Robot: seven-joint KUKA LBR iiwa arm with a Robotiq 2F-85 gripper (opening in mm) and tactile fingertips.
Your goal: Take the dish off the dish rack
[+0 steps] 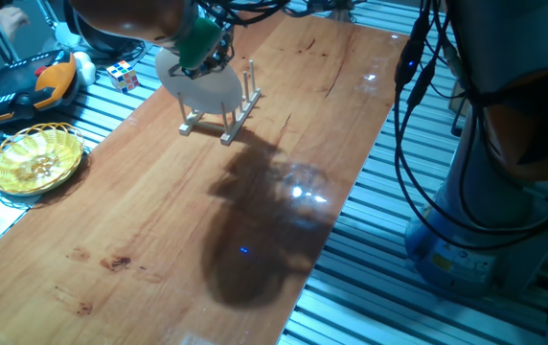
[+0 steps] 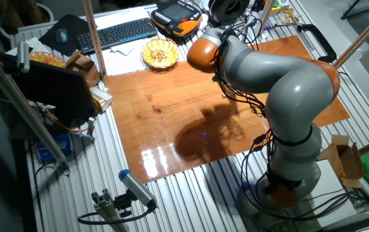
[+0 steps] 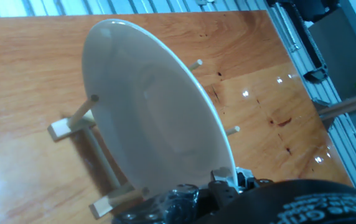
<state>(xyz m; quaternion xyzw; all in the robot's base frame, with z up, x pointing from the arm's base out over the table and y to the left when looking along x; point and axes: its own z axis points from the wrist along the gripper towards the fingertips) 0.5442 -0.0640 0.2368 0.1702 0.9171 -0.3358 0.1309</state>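
The dish [image 3: 159,112] is a plain white plate standing on edge in the dish rack [image 3: 72,122], a small light-wood rack with thin pegs. In one fixed view the dish [image 1: 200,86] leans among the pegs of the rack [image 1: 228,120] at the far end of the table. My gripper [image 1: 200,53] is right at the dish's top rim. In the hand view the gripper [image 3: 226,180] straddles that rim, and its fingers are mostly out of frame. In the other fixed view the arm [image 2: 268,71] hides both dish and rack.
A yellow woven basket [image 1: 36,158] sits off the table's left edge, beside a puzzle cube [image 1: 124,75] and an orange-black pendant [image 1: 25,81]. A keyboard [image 2: 117,32] lies behind the table. Cables [image 1: 418,115] hang on the right. The wooden tabletop [image 1: 188,240] stretches toward the camera.
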